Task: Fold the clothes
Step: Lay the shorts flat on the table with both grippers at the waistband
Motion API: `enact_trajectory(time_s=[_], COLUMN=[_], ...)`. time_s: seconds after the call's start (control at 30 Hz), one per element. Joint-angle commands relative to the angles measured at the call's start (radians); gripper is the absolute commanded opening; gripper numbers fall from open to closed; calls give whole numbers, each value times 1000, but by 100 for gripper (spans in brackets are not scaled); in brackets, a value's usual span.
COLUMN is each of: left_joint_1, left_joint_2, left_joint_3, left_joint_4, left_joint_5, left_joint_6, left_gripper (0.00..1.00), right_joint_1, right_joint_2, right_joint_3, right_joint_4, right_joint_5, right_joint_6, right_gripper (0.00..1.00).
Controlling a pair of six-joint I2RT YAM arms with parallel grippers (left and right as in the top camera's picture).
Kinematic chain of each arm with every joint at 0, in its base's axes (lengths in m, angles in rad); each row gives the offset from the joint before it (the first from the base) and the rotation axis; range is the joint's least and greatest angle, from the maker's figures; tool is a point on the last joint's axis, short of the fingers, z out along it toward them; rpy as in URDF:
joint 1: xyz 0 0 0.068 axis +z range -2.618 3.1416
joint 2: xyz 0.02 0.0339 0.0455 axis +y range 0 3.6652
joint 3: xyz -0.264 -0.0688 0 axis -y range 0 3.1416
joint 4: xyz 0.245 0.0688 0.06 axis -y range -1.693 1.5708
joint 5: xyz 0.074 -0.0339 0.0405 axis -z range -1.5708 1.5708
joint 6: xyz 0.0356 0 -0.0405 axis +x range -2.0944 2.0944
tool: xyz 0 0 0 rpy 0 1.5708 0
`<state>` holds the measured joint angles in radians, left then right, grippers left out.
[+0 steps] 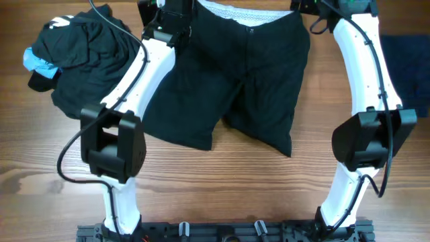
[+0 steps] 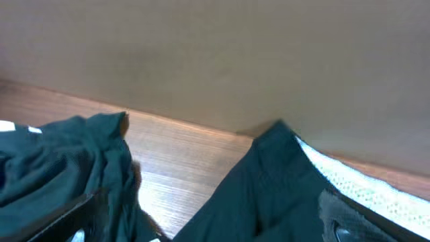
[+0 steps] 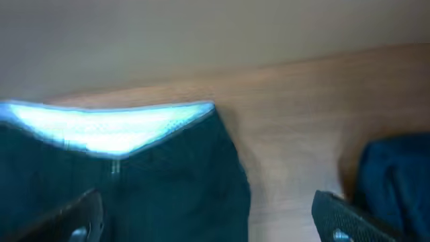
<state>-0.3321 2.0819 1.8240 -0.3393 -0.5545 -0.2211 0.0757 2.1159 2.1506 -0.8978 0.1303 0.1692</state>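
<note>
- At 6 o'clock, nearest edge: black base rail (image 1: pixel 222 232) w/ both arms rising off it. Bare wood-grain table (image 1: pixel 222 188) between them, open room from the rail up to the leg hems.
- Mid-table: black shorts (image 1: pixel 235 74) spread flat, waist toward 12, legs toward 6. Matte soft fabric w/ a few shallow creases. Hems run slanted, and a small notch splits the two legs.
- Left arm (image 1: pixel 144 67), white link, crosses over the shorts' 9 o'clock edge. Right arm (image 1: pixel 363 60) stands just off the 3 o'clock edge, w/ a strip of bare wood between.
- At 10 o'clock: crumpled pile (image 1: pixel 84 47) of dark clothes, lumpy, apart from the shorts. Light-blue piece (image 1: pixel 37 62) pokes out its 9 o'clock side; white logo (image 1: pixel 57 22) on top.
- At 3 o'clock, table edge: navy garment (image 1: pixel 410 60), cut off by the frame, well clear of the shorts.
- At 12 o'clock: whitish waistband (image 1: pixel 235 10), mesh-textured inner face showing, at the far edge.
- Left gripper (image 2: pixel 208 228) over the waist's 9 o'clock corner: fingers spread wide, holding nothing.
- Right gripper (image 3: pixel 211 225) over the 3 o'clock corner: also spread wide, not clamped on the fabric.
- Beyond: plain beige wall (image 2: pixel 215 54) meets the table's far edge.
</note>
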Motion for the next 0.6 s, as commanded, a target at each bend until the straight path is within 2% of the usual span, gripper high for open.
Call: enact_trajectory(time_s=[0.0,0.1,0.23,0.43,0.57], left_joint_1=[5,5,5,0,0], left_joint_2=[-180,-217,-202,-196,-195], left_joint_3=[11,11,-2,-90,-164], left_joint_4=[-318,-570,-783,-800,-775], left_joint_5=[184,348,443,447,461], left_joint_6=[3,-34,-79,-103,-109], left_gripper=[100,100,100,100,100], right_joint_1=[3,3,3,13,44], right_joint_2=[-107,-117,-116,-116,-116], right_joint_3=[4,3,-16,-70,-201], right_joint_4=[-206,-369,-508,-583,-556], right_joint_5=[-272,-297,-322,-311,-295], right_joint_6=[-13,-12,32,101,123], right_gripper=[100,100,100,100,100])
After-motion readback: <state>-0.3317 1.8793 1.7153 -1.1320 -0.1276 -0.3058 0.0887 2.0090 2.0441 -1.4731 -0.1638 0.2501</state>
